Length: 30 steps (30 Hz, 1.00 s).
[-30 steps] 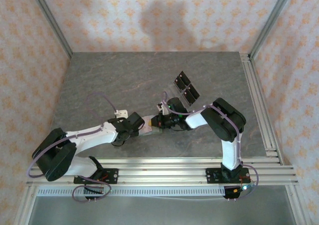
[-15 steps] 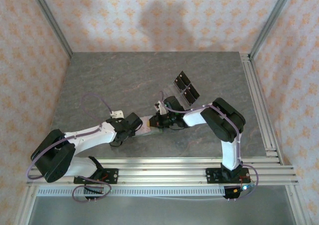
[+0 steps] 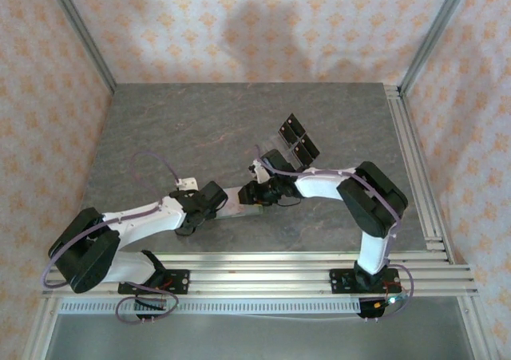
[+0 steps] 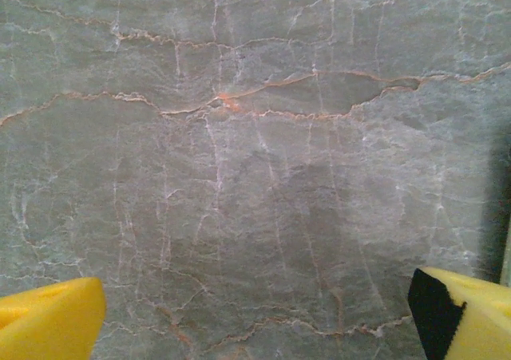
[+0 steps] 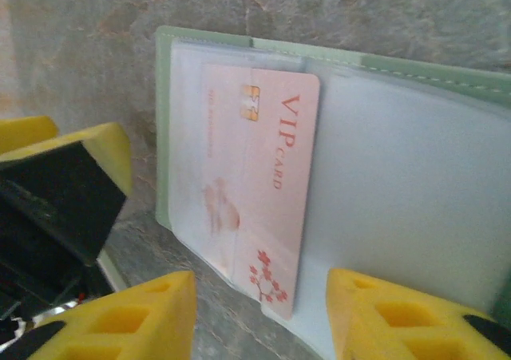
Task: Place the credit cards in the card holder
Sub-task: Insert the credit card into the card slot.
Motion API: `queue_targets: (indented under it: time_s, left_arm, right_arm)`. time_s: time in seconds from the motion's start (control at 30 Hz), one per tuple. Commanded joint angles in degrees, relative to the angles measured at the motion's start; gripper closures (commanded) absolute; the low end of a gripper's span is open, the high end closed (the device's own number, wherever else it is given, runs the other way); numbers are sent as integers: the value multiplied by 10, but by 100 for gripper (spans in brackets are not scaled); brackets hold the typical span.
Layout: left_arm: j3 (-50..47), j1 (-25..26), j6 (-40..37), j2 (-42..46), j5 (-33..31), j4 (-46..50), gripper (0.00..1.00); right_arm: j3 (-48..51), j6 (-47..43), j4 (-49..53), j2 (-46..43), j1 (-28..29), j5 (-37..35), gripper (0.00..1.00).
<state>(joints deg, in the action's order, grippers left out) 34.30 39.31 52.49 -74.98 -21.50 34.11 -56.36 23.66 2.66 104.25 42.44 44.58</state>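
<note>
The right gripper (image 5: 262, 328) is closing again: its yellow fingers (image 5: 136, 320), pinched together a second ago, are now standing apart on either side of a pale pink credit card (image 5: 259, 184). The card is lying in the open green card holder (image 5: 163, 120) just ahead of them, with its near end sticking out between them. The left gripper (image 4: 255, 316) is hanging wide open, with only bare table (image 4: 255, 136) between its fingers. This card looks delivered, though it probably needs a push.

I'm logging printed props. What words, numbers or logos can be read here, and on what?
"VIP CARD": on the pale pink credit card lying on the open card holder.
Small line of print beside the card's chip: too blurred to read.
No other text is legible.
</note>
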Motion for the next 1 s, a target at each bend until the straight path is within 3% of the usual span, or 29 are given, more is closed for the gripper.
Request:
queue_targets:
  time_s: [0.0, 0.07, 0.2, 0.47, 0.97]
  left_arm:
    - [-2, -7, 1, 17, -24, 14, 1]
    - [-5, -8, -1, 19, -24, 14, 1]
    - [-11, -12, -2, 12, -20, 12, 1]
    - [-20, -14, -5, -9, -9, -1, 1]
    - [-29, -14, -12, -33, 12, -35, 2]
  right_arm:
    - [-42, -43, 109, -21, 0, -54, 64]
    - [-65, -58, 144, -12, 0, -73, 76]
    - [-94, -70, 180, 10, 0, -97, 88]
    - [-136, -78, 202, 57, 11, -103, 94]
    - [-184, -79, 227, 100, 46, -109, 96]
